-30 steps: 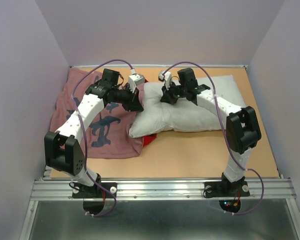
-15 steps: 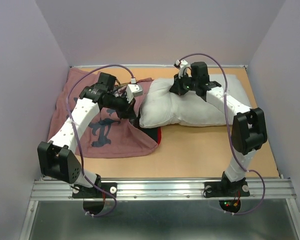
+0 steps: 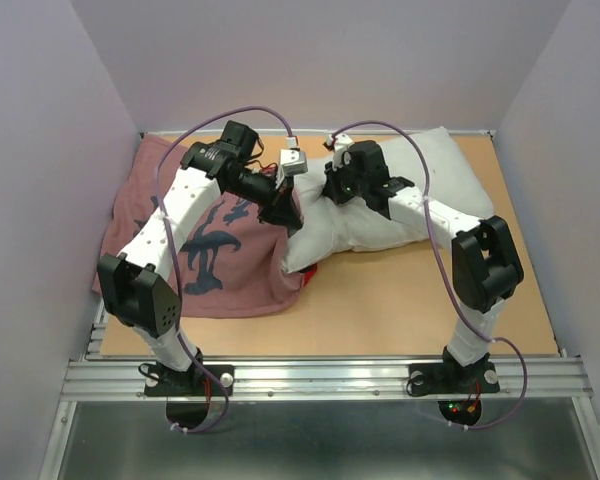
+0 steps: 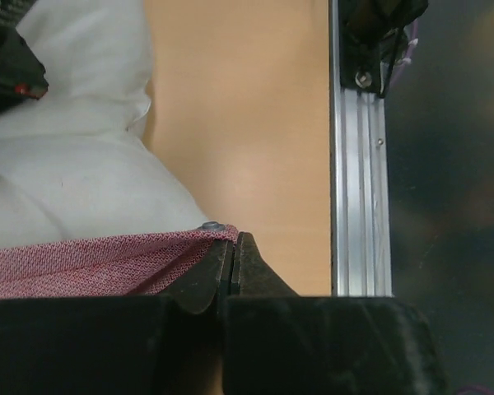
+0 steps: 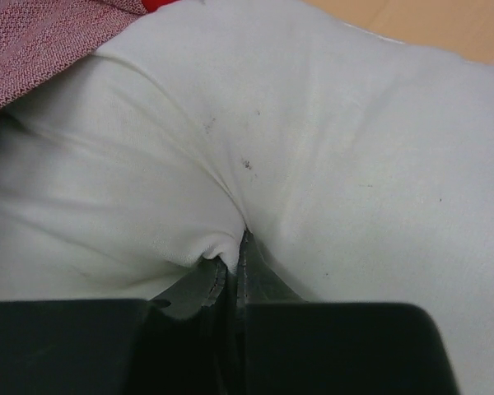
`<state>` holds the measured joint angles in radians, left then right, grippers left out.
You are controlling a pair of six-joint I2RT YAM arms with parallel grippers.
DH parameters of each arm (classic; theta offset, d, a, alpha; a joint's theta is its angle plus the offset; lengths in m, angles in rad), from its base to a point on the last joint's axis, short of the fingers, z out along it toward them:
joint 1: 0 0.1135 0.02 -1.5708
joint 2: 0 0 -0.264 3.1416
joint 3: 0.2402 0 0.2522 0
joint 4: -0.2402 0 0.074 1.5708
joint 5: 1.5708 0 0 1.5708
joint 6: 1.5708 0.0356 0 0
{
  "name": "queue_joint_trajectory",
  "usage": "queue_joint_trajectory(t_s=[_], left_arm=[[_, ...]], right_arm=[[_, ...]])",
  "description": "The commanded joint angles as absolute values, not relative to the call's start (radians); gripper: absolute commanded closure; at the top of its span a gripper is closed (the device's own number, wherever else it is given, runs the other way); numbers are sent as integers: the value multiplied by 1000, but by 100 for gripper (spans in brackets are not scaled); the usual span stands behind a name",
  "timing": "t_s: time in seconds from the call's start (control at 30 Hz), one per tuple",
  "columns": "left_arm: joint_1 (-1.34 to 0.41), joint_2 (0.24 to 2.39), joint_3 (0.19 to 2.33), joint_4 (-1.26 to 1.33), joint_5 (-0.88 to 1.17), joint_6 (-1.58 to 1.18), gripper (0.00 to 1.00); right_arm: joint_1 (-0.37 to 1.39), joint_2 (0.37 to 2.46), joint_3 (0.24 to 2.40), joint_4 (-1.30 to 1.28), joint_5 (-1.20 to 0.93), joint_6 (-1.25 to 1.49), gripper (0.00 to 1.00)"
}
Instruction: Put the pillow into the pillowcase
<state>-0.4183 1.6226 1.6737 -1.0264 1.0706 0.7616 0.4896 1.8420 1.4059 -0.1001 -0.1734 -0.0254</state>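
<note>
Pillow (image 3: 410,195) lies on the tabletop (image 3: 400,310), back centre to right, white and plump, its left end meeting the lifted edge of the pillowcase (image 3: 205,255). The pillowcase is spread to the left, pinkish face with dark blue characters up. Right hand (image 5: 235,265) is pressed together, pinching a fold of pillow fabric; left hand (image 4: 233,248) is closed on the pillowcase hem just above the pillow.
</note>
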Motion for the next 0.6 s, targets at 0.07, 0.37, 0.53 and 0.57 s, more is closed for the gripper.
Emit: queue_joint_trajectory(t_s=[0.07,0.37,0.53,0.57], left_arm=[[-414,1643,1764,-874,1241,570,100],[-428,1598,1805,-932,1185,731,100],[-443,1491,1605,-1118,1094,1020,100],[-451,1464,1568,-1118,1069,1049,100]], right_arm=[[505,1845,1342,-11,-58,77,99],[434,1924,1449,-47,104,205,99],[408,1953,1538,-118,51,320,99],[405,1954,1549,-138,43,333,99]])
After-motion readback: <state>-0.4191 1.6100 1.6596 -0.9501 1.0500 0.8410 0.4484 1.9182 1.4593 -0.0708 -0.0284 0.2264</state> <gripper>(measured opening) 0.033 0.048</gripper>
